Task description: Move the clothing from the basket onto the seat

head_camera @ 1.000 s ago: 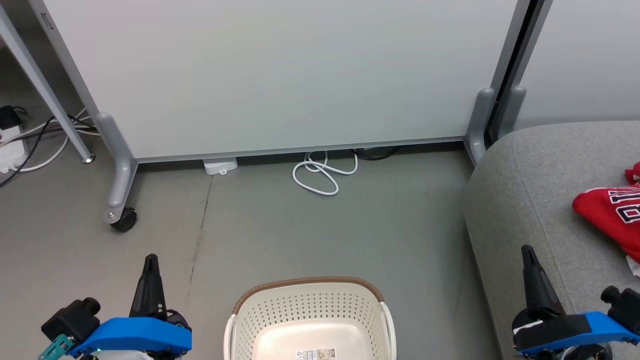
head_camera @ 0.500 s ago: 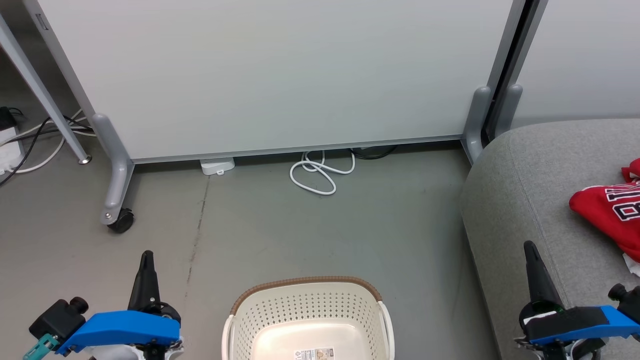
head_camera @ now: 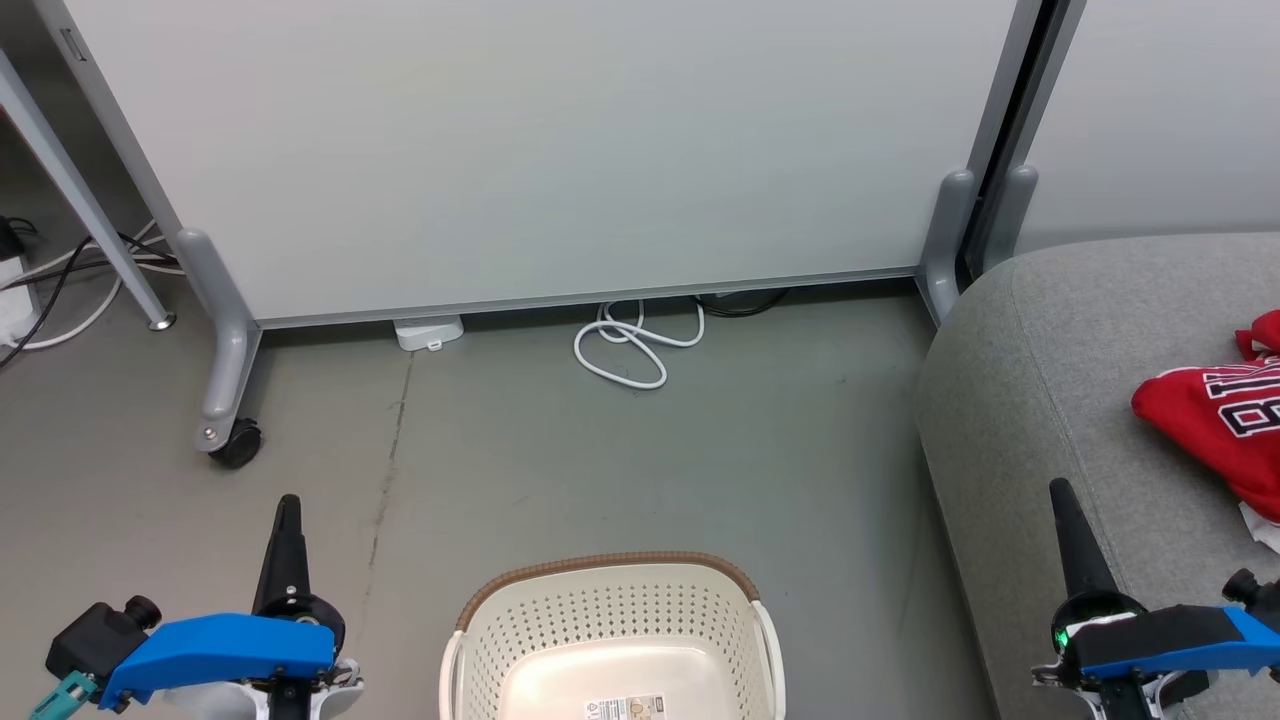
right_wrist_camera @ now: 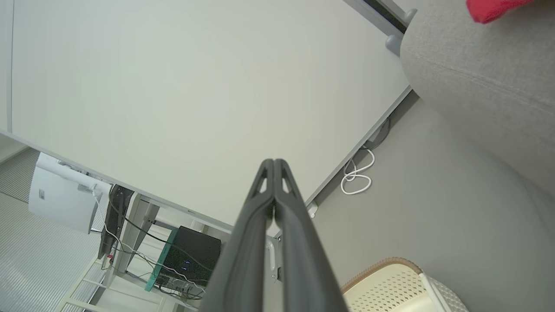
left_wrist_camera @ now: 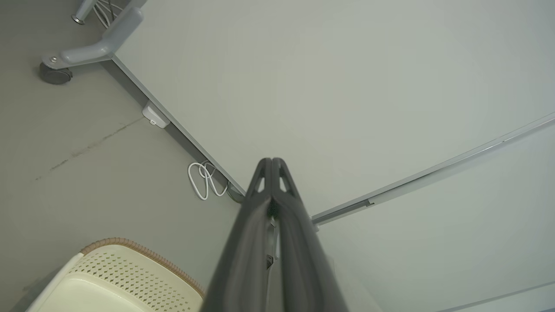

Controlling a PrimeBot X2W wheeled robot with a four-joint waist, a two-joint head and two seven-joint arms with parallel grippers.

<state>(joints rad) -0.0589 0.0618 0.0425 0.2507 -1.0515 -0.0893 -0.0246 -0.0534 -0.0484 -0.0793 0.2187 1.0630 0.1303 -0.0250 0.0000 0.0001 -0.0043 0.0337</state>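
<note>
The cream basket (head_camera: 470, 640) with its brown rim stands on the floor at the bottom centre; its inside shows only a label on the bottom. Red clothing (head_camera: 1215, 415) with black-and-white lettering lies on the grey seat (head_camera: 1040, 400) at the right. My left gripper (head_camera: 288, 502) is shut and empty, to the left of the basket. My right gripper (head_camera: 1058, 487) is shut and empty, over the seat's near edge. The basket's rim (left_wrist_camera: 143, 255) also shows beside the shut left fingers (left_wrist_camera: 260, 182) in the left wrist view. The right wrist view shows the seat (right_wrist_camera: 490, 86) and a corner of the clothing (right_wrist_camera: 490, 8).
A pale wheeled partition (head_camera: 550, 150) stands straight ahead, with a caster (head_camera: 238, 442) at its left foot. A coiled white cable (head_camera: 625, 350) lies on the floor beneath it. More cables (head_camera: 60, 290) and a table leg (head_camera: 85, 190) are at the far left.
The whole head view has drifted slightly, so the camera moved. Both grippers sit a little higher in the picture and stay shut.
</note>
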